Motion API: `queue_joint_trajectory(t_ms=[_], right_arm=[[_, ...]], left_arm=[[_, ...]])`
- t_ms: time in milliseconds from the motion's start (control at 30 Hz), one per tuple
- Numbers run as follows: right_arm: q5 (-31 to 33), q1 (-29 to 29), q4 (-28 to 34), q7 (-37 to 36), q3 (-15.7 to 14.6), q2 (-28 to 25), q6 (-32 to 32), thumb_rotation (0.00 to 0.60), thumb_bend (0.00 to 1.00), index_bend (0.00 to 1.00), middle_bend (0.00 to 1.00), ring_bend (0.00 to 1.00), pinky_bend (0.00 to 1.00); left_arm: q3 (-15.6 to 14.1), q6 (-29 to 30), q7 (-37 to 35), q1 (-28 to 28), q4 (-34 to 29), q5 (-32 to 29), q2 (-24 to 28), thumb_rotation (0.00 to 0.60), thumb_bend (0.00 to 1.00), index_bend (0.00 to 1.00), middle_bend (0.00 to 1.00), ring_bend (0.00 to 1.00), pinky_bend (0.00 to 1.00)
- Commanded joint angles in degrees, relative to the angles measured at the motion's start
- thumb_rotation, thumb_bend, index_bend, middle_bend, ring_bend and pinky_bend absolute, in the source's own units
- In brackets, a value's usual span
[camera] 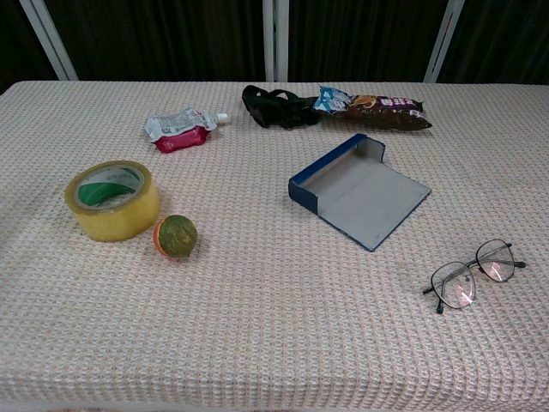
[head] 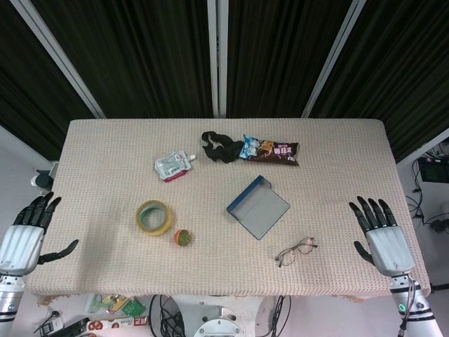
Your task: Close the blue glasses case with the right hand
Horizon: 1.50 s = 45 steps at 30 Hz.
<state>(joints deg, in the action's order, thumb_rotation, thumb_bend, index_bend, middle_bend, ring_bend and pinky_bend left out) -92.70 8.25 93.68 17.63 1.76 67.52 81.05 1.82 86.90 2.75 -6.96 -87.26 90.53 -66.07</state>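
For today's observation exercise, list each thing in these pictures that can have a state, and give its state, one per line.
blue glasses case: open, flap lying flat on the table, empty.
glasses: outside the case, on the table, temples folded.
right hand: open, fingers spread, holding nothing.
left hand: open, fingers apart, holding nothing.
drink pouch: lying flat, cap on.
snack packet: lying flat.

glasses [head: 295, 251] right of case [head: 257, 207]

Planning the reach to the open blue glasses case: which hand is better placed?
Right. The right hand hangs open at the table's right edge, nearer the blue glasses case. The left hand is at the left edge, beyond the tape roll.
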Motion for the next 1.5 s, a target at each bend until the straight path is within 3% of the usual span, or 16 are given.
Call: queue_joint_trajectory(t_ms=[33,267,633,1100,1500], right_arm=[[-0.4,4.3,2.0,7.0,-0.7,-0.1,-7.8,0.600,0.18,0.00,0.00,0.00,0.00],[1.8,9.8,3.2,14.8,-1.4,2.3,-18.6,0.600,0.18,0.00,0.00,0.00,0.00],[0.7,12.7,-0.8,15.6,-2.9,8.3,-21.8,0.600,0.18,0.01,0.00,0.00,0.00],[-1.5,14.8,-6.8,8.3,-3.8,13.4,-20.8,0.600,0.18,0.31,0.00,0.00,0.00],[-0.8,15.2,-8.1,7.7,-4.2,14.2,-20.3,0.600,0.25,0.42,0.00,0.00,0.00]], left_arm=[[-0.1,0.2,-0.4,0.0,0.8,0.3,-0.6,0.182,0.15,0.01,0.03,0.06,0.19],[-0.4,1.0,-0.1,0.4,0.5,0.6,-0.7,0.181,0.15,0.01,0.03,0.06,0.19],[-0.7,0.0,1.7,0.6,-1.6,-0.3,0.1,0.182,0.15,0.01,0.03,0.06,0.19],[-0.8,0.0,1.3,1.1,-1.3,-0.7,0.3,0.184,0.15,0.02,0.03,0.06,0.19],[-1.1,-1.0,1.3,1.0,-0.8,-1.3,0.4,0.194,0.15,0.02,0.03,0.06,0.19]])
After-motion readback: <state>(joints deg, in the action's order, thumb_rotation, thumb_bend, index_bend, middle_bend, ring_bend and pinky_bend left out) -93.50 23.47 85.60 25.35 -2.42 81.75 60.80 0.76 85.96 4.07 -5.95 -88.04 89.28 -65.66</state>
